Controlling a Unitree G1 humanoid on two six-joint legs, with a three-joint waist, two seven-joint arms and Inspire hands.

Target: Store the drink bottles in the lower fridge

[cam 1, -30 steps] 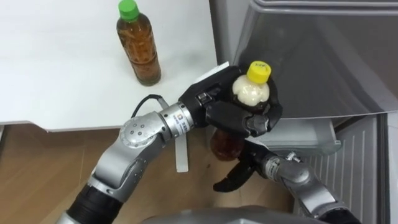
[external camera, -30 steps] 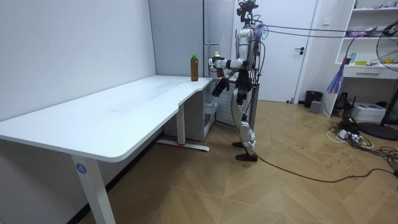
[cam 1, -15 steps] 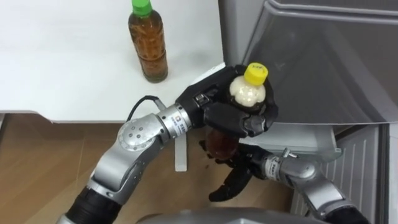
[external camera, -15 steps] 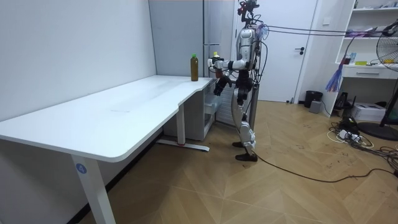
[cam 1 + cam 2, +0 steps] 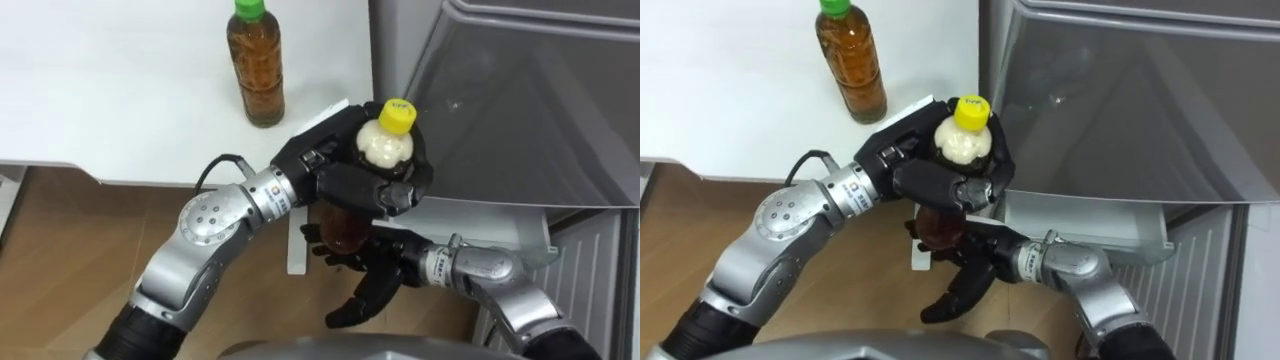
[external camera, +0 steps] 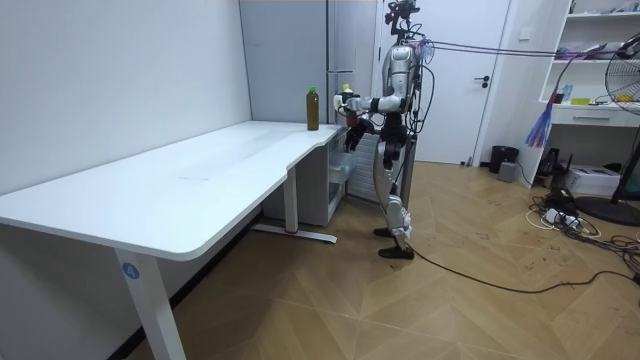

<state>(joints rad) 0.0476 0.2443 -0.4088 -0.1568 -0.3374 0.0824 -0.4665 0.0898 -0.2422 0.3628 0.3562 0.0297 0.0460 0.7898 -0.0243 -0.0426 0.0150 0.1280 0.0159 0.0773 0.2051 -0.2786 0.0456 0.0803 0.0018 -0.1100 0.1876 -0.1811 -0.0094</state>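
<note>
While left hand (image 5: 365, 187) grips yellow-capped bottle (image 5: 384, 146) just off table (image 5: 100, 90) edge, right hand (image 5: 366, 286) sits just under its base, fingers spread, empty. Green-capped bottle (image 5: 255, 66) upright on table, far left. Step: carrying first drink. Next, likely: right hand closes on bottle, takes it over from left.

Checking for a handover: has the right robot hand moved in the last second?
Yes. The right robot hand has come left toward the white table leg, under the yellow-capped bottle.

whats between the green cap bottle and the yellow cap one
Bare white table, then the left hand with fingers curled round the yellow-capped bottle, as the left eye view shows.
</note>
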